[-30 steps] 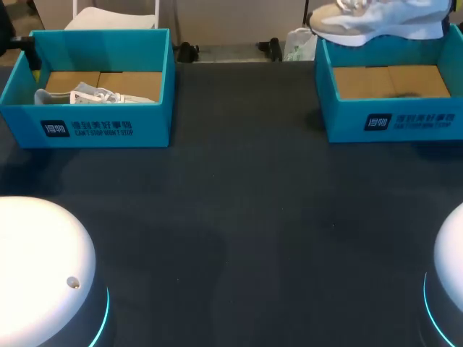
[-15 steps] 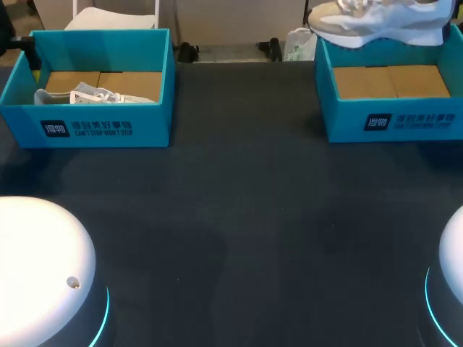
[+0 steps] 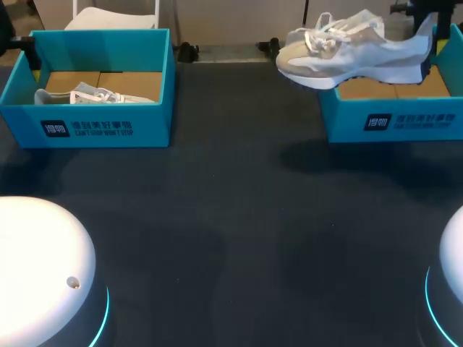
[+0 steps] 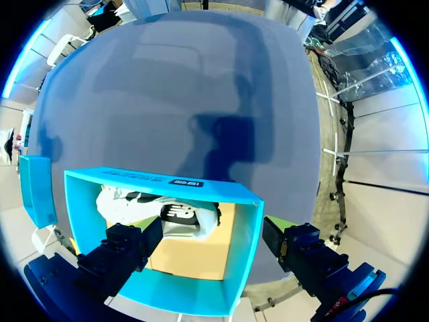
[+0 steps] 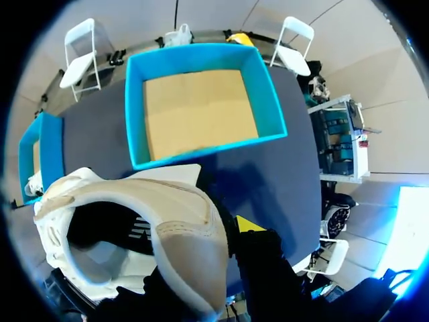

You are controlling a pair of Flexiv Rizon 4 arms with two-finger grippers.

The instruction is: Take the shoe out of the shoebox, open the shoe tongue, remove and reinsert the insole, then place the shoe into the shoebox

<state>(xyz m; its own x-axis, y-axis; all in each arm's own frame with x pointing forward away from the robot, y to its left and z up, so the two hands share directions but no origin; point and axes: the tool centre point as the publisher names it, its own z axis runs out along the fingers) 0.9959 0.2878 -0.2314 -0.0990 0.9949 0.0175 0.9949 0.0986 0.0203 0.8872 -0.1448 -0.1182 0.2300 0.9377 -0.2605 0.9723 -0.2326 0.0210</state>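
Note:
A white and beige shoe (image 3: 353,52) hangs in the air over the near left corner of the right teal shoebox (image 3: 394,121), toe pointing left. My right gripper (image 3: 425,25) is shut on its heel; in the right wrist view the heel collar (image 5: 175,231) fills the space by the gripper's yellow fingertip (image 5: 249,223), and the empty box (image 5: 201,100) lies ahead. A second white shoe (image 3: 94,95) lies in the left teal shoebox (image 3: 94,129). My left gripper (image 4: 214,258) hovers over that box (image 4: 161,182), open wide, with the shoe (image 4: 175,216) below and ahead of it.
The dark table (image 3: 239,217) stretches between and in front of the two boxes. The white arm bases (image 3: 43,267) sit at the near left and near right corners.
The right arm has carried the shoe level, toward me and to the left, from above the right box to its near left corner. The left arm has kept still.

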